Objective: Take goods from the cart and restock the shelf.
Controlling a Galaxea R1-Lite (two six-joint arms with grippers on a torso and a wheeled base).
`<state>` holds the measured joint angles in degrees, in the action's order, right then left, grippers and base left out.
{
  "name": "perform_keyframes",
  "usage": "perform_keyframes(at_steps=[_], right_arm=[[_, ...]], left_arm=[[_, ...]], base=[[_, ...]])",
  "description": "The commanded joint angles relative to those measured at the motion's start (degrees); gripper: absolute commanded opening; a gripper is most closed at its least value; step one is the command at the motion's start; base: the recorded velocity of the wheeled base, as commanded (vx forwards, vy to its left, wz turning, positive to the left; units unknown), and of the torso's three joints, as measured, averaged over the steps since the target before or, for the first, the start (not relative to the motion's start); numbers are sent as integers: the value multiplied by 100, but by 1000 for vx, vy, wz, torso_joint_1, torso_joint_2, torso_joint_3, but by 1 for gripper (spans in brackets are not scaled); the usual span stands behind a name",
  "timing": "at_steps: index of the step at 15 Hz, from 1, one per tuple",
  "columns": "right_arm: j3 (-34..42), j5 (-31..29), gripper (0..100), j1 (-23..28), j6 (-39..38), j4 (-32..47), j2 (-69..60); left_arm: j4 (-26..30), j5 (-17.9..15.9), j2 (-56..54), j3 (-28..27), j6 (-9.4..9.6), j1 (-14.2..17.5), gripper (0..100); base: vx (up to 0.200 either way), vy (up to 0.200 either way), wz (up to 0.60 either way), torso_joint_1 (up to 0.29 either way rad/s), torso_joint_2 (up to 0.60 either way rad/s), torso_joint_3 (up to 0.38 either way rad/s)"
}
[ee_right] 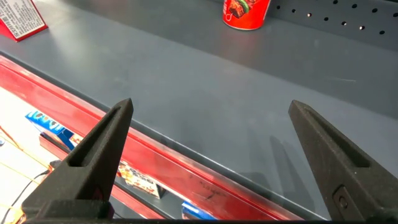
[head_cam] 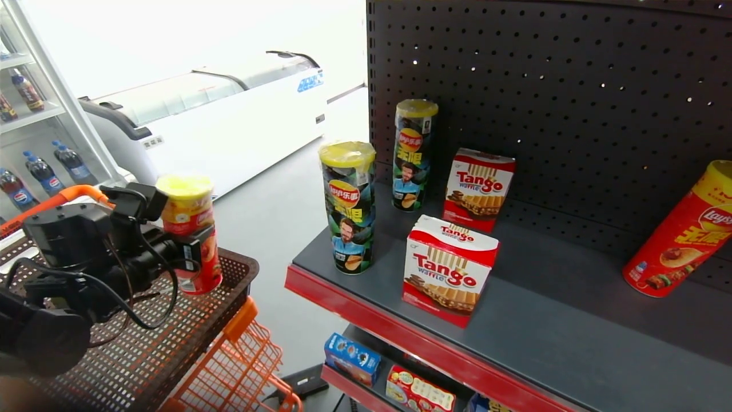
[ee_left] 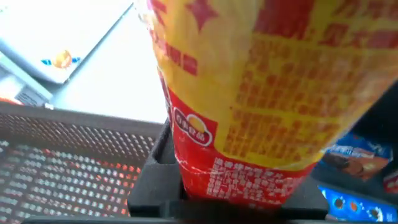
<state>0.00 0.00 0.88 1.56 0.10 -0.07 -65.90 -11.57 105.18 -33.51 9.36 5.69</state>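
Note:
My left gripper (head_cam: 197,252) is shut on a red chip can with a yellow lid (head_cam: 189,220), held upright over the cart's brown perforated basket (head_cam: 231,272). In the left wrist view the can (ee_left: 261,93) stands between the fingers, near the camera. The grey shelf (head_cam: 543,320) carries two dark chip cans (head_cam: 349,206) (head_cam: 413,154), two wafer boxes (head_cam: 449,269) (head_cam: 479,189) and a leaning red chip can (head_cam: 683,232). My right gripper (ee_right: 211,109) is open above bare shelf board (ee_right: 205,74) near its red front edge (ee_right: 155,149), well short of the red can (ee_right: 245,12).
The cart's orange wire lower basket (head_cam: 240,355) sits below the brown one. A white chest freezer (head_cam: 229,114) and a drinks fridge (head_cam: 34,143) stand behind. A lower shelf holds boxed goods (head_cam: 351,357). Bare shelf room lies between the wafer boxes and the red can.

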Motion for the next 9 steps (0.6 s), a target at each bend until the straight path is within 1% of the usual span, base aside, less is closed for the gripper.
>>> perform_keyframes(at_steps=[1,2,3,4,5,7,8,9], right_arm=[[0,9,100,0,2,-1,7],[0,0,100,0,2,-1,7],[0,0,100,0,2,-1,7],[0,0,100,0,2,-1,7],[0,0,100,0,2,-1,7],[0,0,100,0,2,-1,7],[0,0,100,0,2,-1,7],[0,0,100,0,2,-1,7]], left_arm=[[271,-21,-1061,82,-31,-227,0],[517,-12,-1298,55,-49,-306,0],[1238,-21,-1817,-85,-172,-420,0],[1642,-65,-2081,-85,-180,-446,0],[1721,-21,-2204,-24,-154,-561,0],[1739,-91,-2450,3,-216,-1185,0],[1747,-91,-2502,-15,-303,-1422,0],[1739,-100,-2599,-41,-585,-1844,0]], base=[[0,0,0,0,0,0],[0,0,0,0,0,0],[0,0,0,0,0,0],[0,0,0,0,0,0],[0,0,0,0,0,0],[0,0,0,0,0,0],[0,0,0,0,0,0],[0,0,0,0,0,0]])
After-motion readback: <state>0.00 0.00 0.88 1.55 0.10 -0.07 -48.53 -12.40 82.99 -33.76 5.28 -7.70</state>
